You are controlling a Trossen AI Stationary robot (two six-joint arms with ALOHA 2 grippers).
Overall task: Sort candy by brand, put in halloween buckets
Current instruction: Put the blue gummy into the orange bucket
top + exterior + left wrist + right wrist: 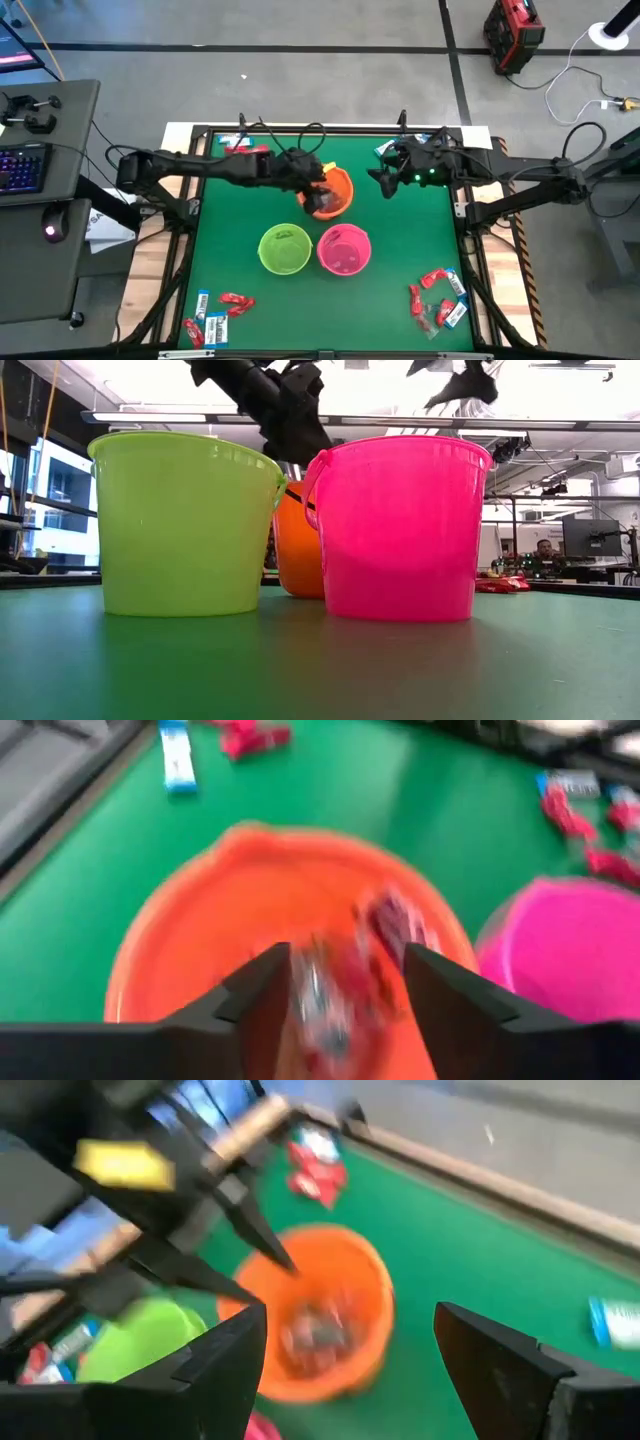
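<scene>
Candy point(385, 935) in red wrappers lies inside the orange bucket point(335, 190), directly under the left gripper point(345, 980), whose fingers are spread and empty, so lift straight up to clear the rim; the right gripper point(383, 182), spread wide, is moving quickly beside the bucket.

A green-topped table point(400, 250) carries 3 buckets clustered near its middle: an orange bucket point(338, 192) toward the far side, with a lime green bucket point(284, 249) and a hot pink bucket point(345, 250) side by side in front of it. Red and blue-and-white wrapped candies lie in 4 loose groups near the corners point(218, 315) point(438, 298) point(240, 146) point(386, 149).
</scene>
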